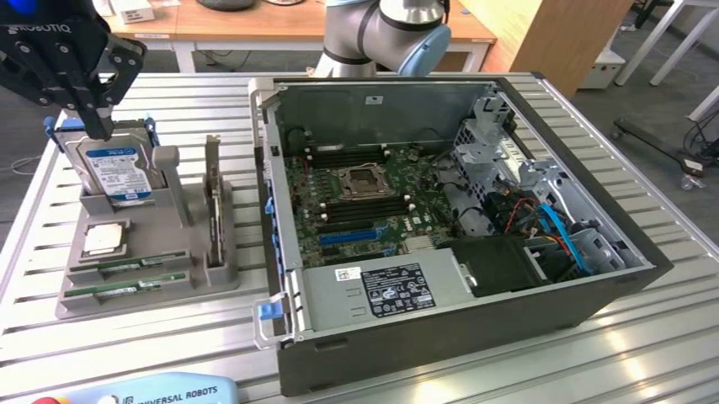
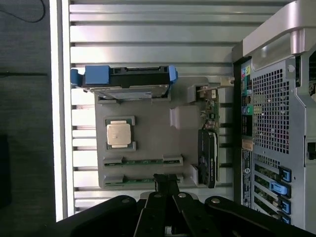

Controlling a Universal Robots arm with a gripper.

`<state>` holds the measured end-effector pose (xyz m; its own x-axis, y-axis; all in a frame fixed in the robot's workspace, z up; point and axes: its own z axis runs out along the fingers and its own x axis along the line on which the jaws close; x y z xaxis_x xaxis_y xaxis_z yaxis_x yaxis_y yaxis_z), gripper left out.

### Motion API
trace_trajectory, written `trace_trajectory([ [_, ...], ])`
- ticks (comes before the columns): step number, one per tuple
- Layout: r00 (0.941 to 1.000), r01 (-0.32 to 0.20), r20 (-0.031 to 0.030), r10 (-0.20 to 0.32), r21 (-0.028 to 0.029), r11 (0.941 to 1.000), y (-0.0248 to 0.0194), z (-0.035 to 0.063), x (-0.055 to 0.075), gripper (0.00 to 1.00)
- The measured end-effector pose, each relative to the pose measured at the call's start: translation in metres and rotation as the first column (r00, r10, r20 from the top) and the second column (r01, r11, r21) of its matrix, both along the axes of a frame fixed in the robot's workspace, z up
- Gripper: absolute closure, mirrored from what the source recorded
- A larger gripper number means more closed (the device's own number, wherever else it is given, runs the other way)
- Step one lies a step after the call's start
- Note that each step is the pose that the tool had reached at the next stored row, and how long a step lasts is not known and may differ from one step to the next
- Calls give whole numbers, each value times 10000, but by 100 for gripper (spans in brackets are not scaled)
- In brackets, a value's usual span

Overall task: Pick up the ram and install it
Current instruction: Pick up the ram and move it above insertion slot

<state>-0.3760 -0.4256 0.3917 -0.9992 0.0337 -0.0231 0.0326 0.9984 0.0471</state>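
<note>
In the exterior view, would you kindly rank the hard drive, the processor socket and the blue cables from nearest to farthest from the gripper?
1. Hard drive, upright in the holder, closest to the gripper.
2. Processor socket, in the middle of the case.
3. Blue cables, at the case's side toward the exterior view's right.

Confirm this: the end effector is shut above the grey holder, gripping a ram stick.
Wrong on the grip. The end effector is shut above the grey holder but grips nothing; the wrist view shows both ram sticks lying in the holder's slots.
</note>
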Motion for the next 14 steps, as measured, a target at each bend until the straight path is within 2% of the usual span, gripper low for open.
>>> trace_trajectory([
  [4, 9988, -485, 0, 485, 0, 9988, 0, 0, 0, 90],
  [7, 9957, -923, 1, 923, 0, 9957, 0, 0, -1, 90],
  [11, 9878, -1557, 0, 1557, 1, 9878, 0, -1, -1, 90],
  [14, 9784, -2066, 0, 2066, 0, 9784, 0, 0, -1, 90],
])
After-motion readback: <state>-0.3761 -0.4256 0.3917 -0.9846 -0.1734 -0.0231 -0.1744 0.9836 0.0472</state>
